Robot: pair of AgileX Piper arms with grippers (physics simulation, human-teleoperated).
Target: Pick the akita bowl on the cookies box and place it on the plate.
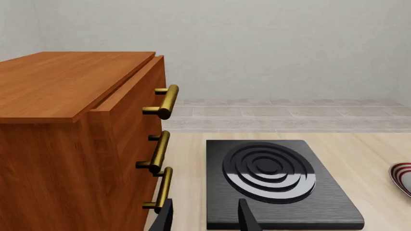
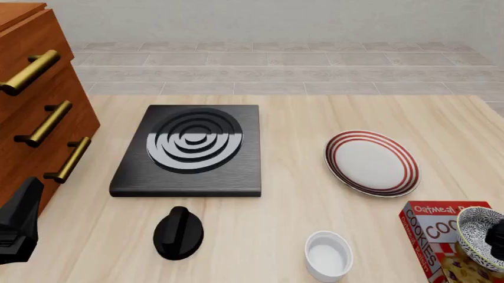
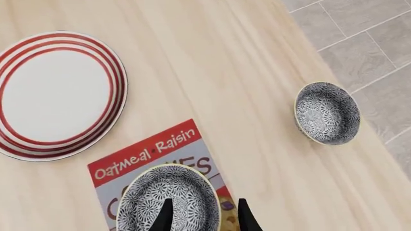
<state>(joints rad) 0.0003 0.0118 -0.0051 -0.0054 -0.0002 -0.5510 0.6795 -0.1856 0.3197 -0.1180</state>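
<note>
The akita bowl (image 3: 168,201) sits on the cookies box (image 3: 157,154) at the near right corner of the counter (image 2: 299,177), close to the counter's right edge and to the front view's lower border, where the box (image 2: 429,236) and bowl (image 2: 478,230) are cut off. The right gripper (image 3: 204,214) hangs over the bowl with its fingers (image 3: 165,216) parted, one tip over the bowl's inside and the other just outside its rim; they grasp nothing. The plate (image 2: 372,163) lies on the counter farther away and a little left of the box, apart from it, with bare wood between them. The right wrist view alone shows a second speckled bowl (image 3: 327,112) near the counter's right edge, beside the tiled floor (image 3: 366,33); the front view does not take it in. A white ramekin (image 2: 329,254) stands left of the box, a black knob (image 2: 178,233) farther left, and the black stove burner (image 2: 191,150) beyond that. The wooden cabinet (image 2: 35,106) with brass handles fills the far left. The left gripper (image 1: 205,216) hovers at the near left beside the cabinet (image 1: 64,134), its fingers apart and empty, aimed at the burner (image 1: 276,180); the plate's rim (image 1: 401,177) barely enters that view.
</note>
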